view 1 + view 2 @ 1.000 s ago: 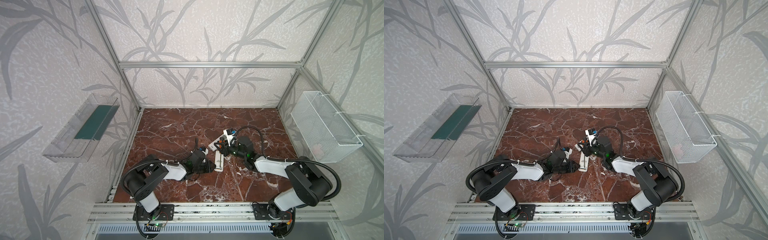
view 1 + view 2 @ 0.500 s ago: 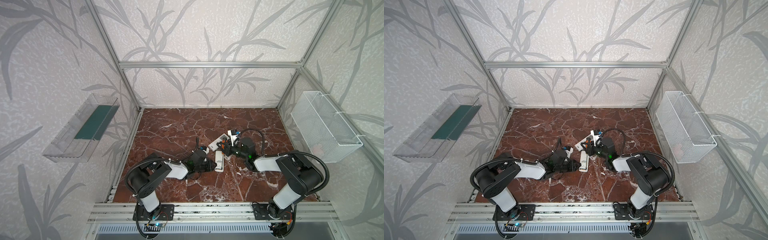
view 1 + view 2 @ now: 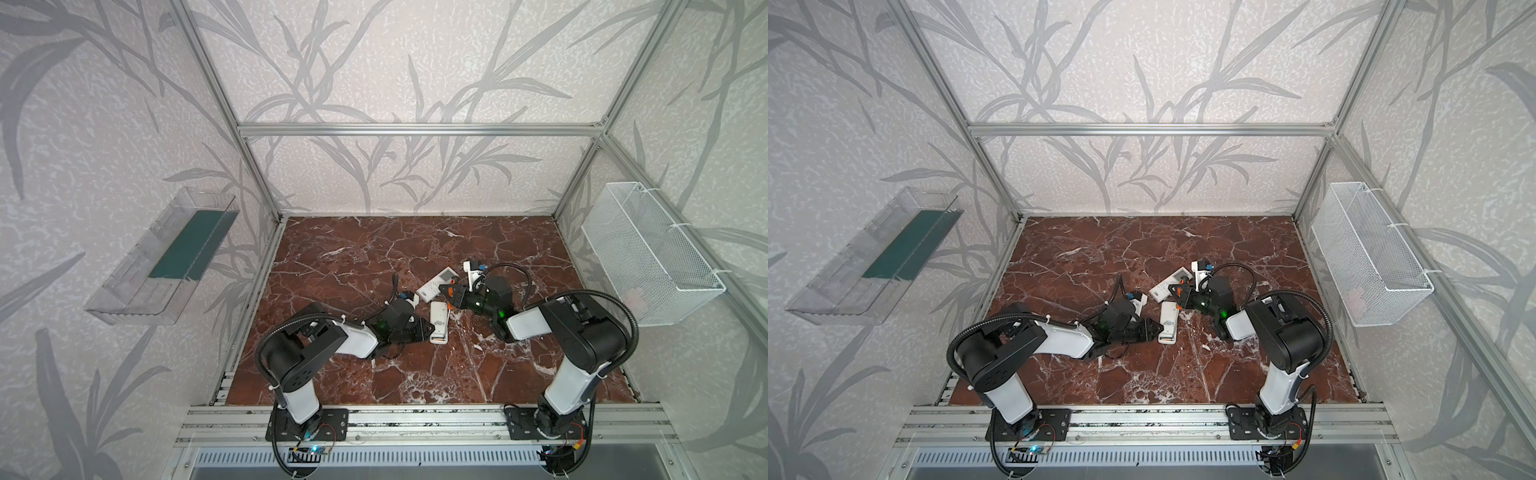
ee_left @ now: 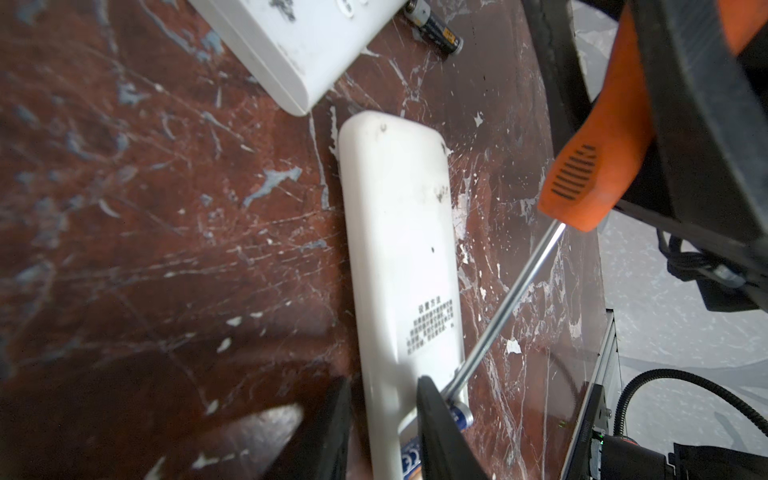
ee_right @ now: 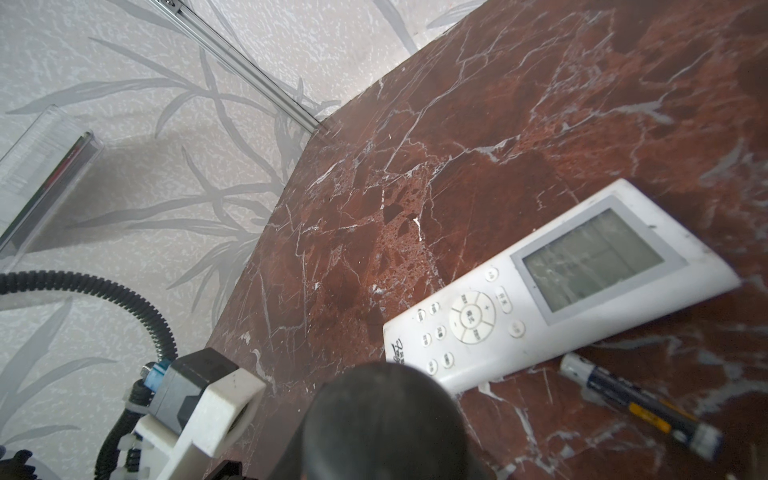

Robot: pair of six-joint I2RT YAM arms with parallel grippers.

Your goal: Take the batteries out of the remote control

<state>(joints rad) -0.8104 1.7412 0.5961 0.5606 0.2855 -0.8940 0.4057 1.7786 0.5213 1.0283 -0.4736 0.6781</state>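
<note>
R tool (image 3: 454, 293) is clenched on the screwdriver (image 4: 598, 166). The shaft runs down w/ its tip at the open end of the face-down remote (image 4: 399, 249), at or touching the battery (image 4: 460, 412) sitting in the bay there. L tool (image 4: 383, 382) straddles that same end, but I can't tell if it's actually pinching the shell. One loose battery (image 5: 640, 409) lies on the tabletop (image 4: 166, 208) just beside the face-up remote (image 5: 540, 299).

Risks, imo:
- If the L side isn't clamped, prying will skid the remote instead of lifting the cell.
- The tip could slip off the round cell & hit the L finger right next to it.
- A popped cell may roll away across the tabletop, or under the other remote.
</note>
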